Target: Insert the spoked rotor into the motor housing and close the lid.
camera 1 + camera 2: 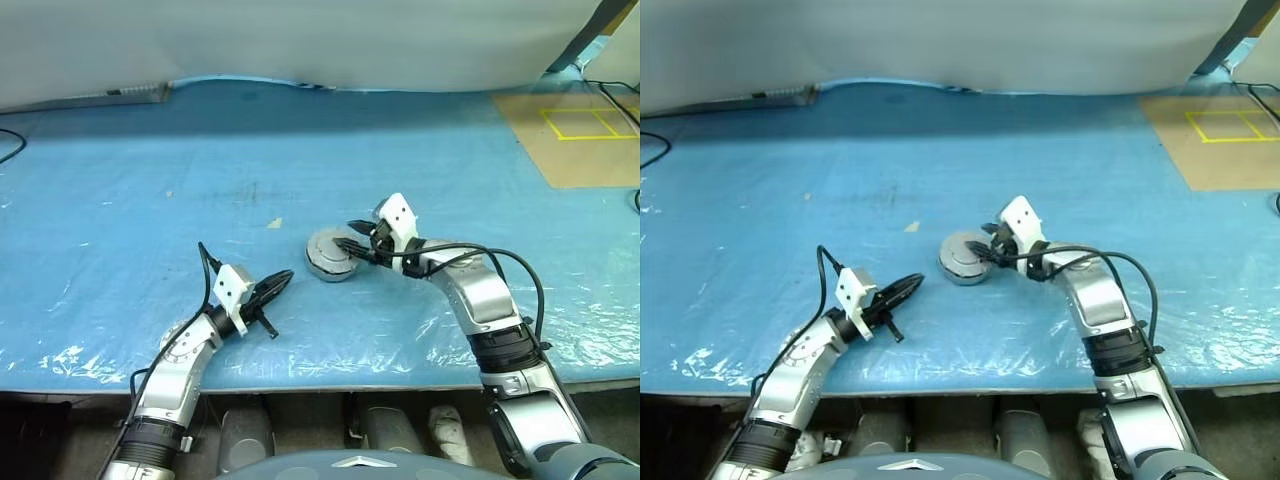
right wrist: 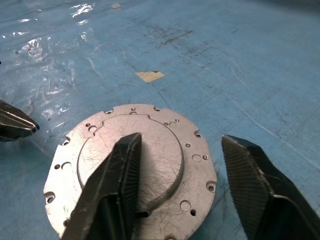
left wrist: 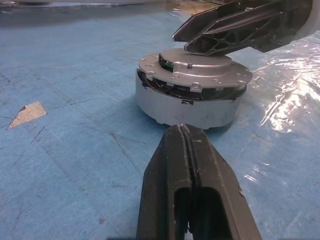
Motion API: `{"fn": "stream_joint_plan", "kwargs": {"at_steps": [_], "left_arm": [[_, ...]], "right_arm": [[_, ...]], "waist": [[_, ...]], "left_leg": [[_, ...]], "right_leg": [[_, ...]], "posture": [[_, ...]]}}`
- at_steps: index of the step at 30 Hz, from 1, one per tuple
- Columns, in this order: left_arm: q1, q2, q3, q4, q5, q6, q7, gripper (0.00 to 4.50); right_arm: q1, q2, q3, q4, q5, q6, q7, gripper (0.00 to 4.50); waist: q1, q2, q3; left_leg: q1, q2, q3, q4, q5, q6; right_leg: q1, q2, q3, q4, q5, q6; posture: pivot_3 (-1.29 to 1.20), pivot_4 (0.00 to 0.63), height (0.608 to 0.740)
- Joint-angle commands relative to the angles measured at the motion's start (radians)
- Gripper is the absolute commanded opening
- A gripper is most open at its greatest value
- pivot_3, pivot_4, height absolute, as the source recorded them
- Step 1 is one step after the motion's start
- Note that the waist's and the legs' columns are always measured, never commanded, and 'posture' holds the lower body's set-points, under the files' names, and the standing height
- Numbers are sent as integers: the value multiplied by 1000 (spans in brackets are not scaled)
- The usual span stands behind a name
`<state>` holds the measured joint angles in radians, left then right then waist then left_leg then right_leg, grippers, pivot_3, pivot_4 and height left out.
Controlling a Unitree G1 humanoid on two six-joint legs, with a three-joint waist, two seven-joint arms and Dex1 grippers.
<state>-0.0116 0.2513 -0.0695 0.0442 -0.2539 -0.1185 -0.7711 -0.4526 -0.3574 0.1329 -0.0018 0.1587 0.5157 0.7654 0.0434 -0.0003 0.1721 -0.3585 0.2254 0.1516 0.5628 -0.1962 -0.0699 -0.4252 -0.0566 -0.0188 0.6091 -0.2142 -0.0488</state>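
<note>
1. The motor housing [image 1: 332,262] is a round silver cup. It sits near the middle of the blue tabletop [image 1: 150,180].
2. The lid [image 2: 132,172] lies on top of the motor housing. It is a flat silver disc with small holes and a raised round part in the middle.
3. In the left wrist view the lid looks a bit tilted, with a dark gap under one side.
4. The right hand [image 1: 352,243] is over the lid. Its two black fingers [image 2: 112,187] are spread apart and hold nothing.
5. One finger is above the raised middle of the lid. The other finger is out past the lid's edge.
6. The left hand [image 1: 286,277] is near the housing, on its left side. Its fingers are pressed together and hold nothing. Its tip points at the housing but does not touch it.
7. A small tan scrap [image 1: 274,223] lies on the tabletop, a little behind the housing.
</note>
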Motion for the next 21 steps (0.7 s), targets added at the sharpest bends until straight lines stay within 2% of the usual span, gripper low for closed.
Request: {"fn": "stream_joint_plan", "kwargs": {"at_steps": [1,3,4,9,19,20,21], "left_arm": [[6,7,1,-39,-11,-2,6,0],[13,8,-1,-44,-10,0,9,0],[15,8,-1,-46,-9,1,10,0],[15,11,-1,-46,-10,4,15,0],[10,19,-4,-43,-10,6,12,0],[10,19,-4,-43,-10,6,13,0],[10,19,-4,-42,-11,7,13,0]], "right_arm": [[2,-8,12,-30,10,-23,10,3677],[10,-7,21,-52,16,-25,16,4374],[15,-6,25,-69,26,-23,25,4449],[31,-4,45,-96,25,-29,28,4449],[52,3,64,-7,-12,-74,-13,4449],[55,4,65,-8,-12,-76,-14,4079],[57,5,66,-10,-12,-77,-15,3894]], "waist": [[0,0,0],[0,0,0],[1,0,0],[1,0,0],[1,0,0],[1,0,0],[1,0,0]], "left_leg": [[0,0,0,0,0,0],[0,0,0,0,0,0],[0,0,0,0,0,0],[0,0,0,0,0,0],[0,0,0,1,0,0],[1,0,0,1,0,0],[1,0,0,1,0,0]], "right_leg": [[0,0,0,0,0,0],[0,0,0,0,0,0],[0,0,0,0,0,0],[0,0,0,0,0,0],[0,0,0,1,0,0],[1,0,0,1,0,0],[1,0,0,1,0,0]], "posture": [[0,150,740],[0,150,740],[0,150,740],[0,150,740],[0,150,740],[0,150,740],[0,150,740]]}}
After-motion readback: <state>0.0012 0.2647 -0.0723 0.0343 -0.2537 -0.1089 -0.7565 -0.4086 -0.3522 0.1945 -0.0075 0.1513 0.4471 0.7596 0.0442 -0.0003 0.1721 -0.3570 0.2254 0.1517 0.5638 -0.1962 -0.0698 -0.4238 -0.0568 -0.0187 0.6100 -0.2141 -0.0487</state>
